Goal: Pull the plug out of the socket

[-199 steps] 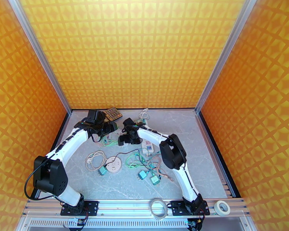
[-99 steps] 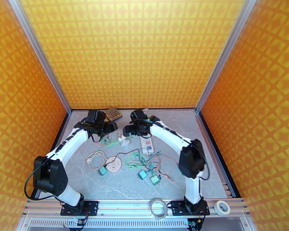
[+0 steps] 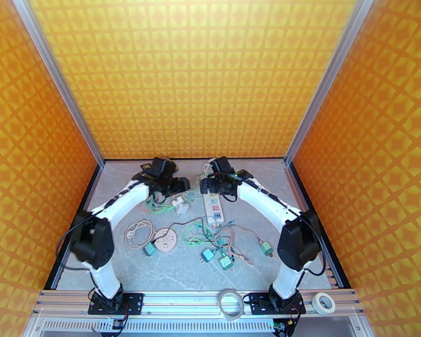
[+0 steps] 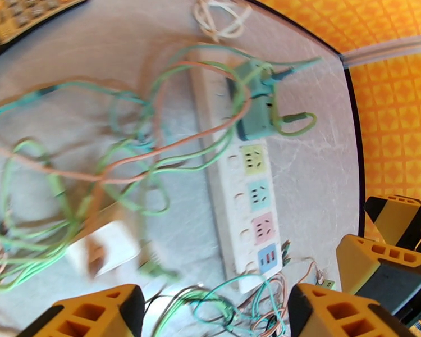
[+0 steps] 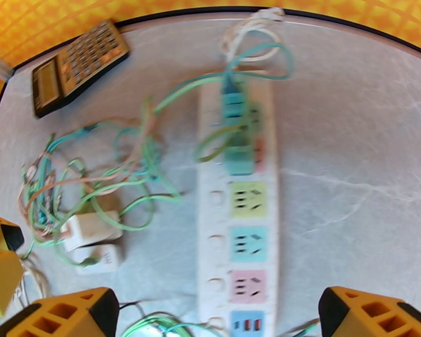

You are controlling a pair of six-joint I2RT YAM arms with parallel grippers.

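Observation:
A white power strip [image 3: 212, 208] with coloured sockets lies lengthwise mid-table. Teal plugs [image 5: 236, 136] sit in its far sockets, green and teal cords trailing off them; the left wrist view shows the plugs [image 4: 255, 105] at the strip's [image 4: 247, 186] far end. My left gripper [image 3: 177, 185] hovers open just left of that end, nothing between its fingers [image 4: 92, 313]. My right gripper [image 3: 207, 185] hangs open over the strip [image 5: 244, 220], its fingers [image 5: 373, 313] spread wide and the plugs beyond them.
Tangled green, teal and orange wires [image 3: 160, 204] and white adapters [image 5: 90, 228] lie left of the strip. A calculator [image 5: 78, 63] sits at the back left. Nearer me are a round white socket [image 3: 165, 240], loose teal plugs [image 3: 207, 255] and a tape roll [image 3: 323, 303].
My right gripper left the white adapter and moved back-right to the strip's far end, elbow swinging right. My left gripper moved right towards the strip.

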